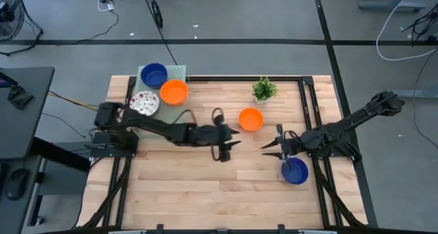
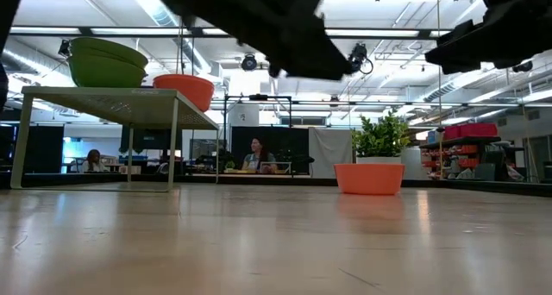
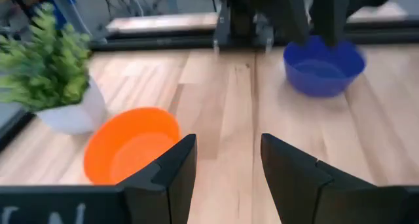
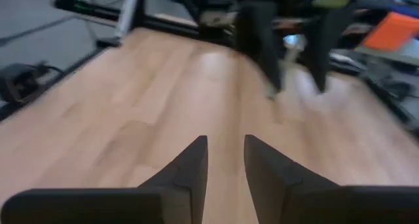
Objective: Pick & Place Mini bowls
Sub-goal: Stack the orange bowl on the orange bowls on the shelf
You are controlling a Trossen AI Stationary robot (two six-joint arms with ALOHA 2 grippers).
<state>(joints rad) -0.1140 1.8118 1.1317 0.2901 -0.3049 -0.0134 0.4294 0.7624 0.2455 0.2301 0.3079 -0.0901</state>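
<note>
Presently noted: left gripper (image 1: 230, 139) at frame centre, fingers parted and empty, just left of the orange bowl (image 1: 251, 119). Right gripper (image 1: 270, 146) likewise parted, empty, beside the blue bowl (image 1: 295, 171) at lower right. Risks: collision between facing grippers; nudging the potted plant (image 1: 264, 90) nearby.

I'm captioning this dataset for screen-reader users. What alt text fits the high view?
Seen from above, two dark arms meet over a wooden table, the left gripper and right gripper open and empty, flanking an orange bowl. A blue bowl lies under the right arm; three more bowls cluster far left, and a potted plant stands just above the middle orange bowl.
</note>
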